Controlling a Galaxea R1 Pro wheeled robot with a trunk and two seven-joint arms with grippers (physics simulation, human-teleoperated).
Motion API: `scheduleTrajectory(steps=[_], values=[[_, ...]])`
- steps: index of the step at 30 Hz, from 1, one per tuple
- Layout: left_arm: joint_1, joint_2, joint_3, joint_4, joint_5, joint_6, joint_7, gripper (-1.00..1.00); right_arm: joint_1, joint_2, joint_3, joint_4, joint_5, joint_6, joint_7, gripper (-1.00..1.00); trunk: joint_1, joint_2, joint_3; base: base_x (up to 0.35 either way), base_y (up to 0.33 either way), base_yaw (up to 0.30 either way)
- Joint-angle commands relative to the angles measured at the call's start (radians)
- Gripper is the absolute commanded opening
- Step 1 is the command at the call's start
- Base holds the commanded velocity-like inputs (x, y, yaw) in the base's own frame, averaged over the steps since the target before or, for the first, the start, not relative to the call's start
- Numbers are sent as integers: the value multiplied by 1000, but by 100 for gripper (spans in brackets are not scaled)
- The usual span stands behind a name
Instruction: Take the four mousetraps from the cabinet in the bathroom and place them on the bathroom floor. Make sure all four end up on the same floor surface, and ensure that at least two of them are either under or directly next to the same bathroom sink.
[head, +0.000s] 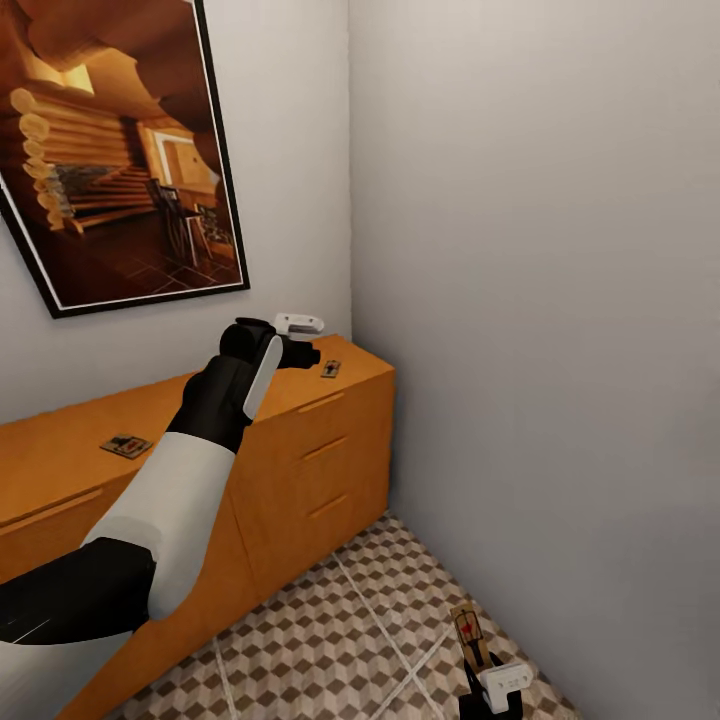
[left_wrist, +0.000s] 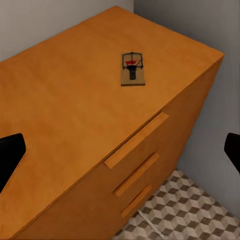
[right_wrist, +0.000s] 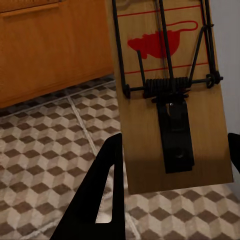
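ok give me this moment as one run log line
left gripper: open, above cabinet top near corner mousetrap | right gripper: shut on mousetrap, over floor | another mousetrap on cabinet

Three mousetraps (head: 127, 445) (head: 331, 369) (head: 467, 629), one cabinet (head: 330, 440)

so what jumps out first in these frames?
The orange cabinet along the left wall, with two mousetraps on top: one near the far end, just ahead of the open left gripper, another nearer. Low right, the right gripper holds a third mousetrap above the cube-patterned floor.
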Motion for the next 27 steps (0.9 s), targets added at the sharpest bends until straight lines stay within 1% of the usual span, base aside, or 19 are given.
scheduleTrajectory(steps=[1, 9, 17, 21, 27], values=[[-1, 0, -2, 0, 8, 3, 9, 100, -1, 0, 6, 1, -4, -3, 0, -100, 0, -1, -1, 0, 155, -6], [0, 0, -2, 1, 8, 4, 9, 100, -1, 0, 7, 1, -4, -3, 0, -100, 0, -1, -1, 0, 141, -2], [5, 0, -2, 1, 8, 5, 9, 100, -1, 1, 7, 1, -4, -3, 0, -100, 0, -1, -1, 8, 20, 0], [5, 0, -2, 3, 8, 4, 9, 100, -1, 1, 7, 1, -4, -3, 0, -100, 0, -1, -1, 195, 1, 0], [6, 1, -2, 10, 8, 4, 9, 100, -1, 1, 7, 1, -3, -3, 0, -100, 0, -1, -1, 309, 0, 0]])
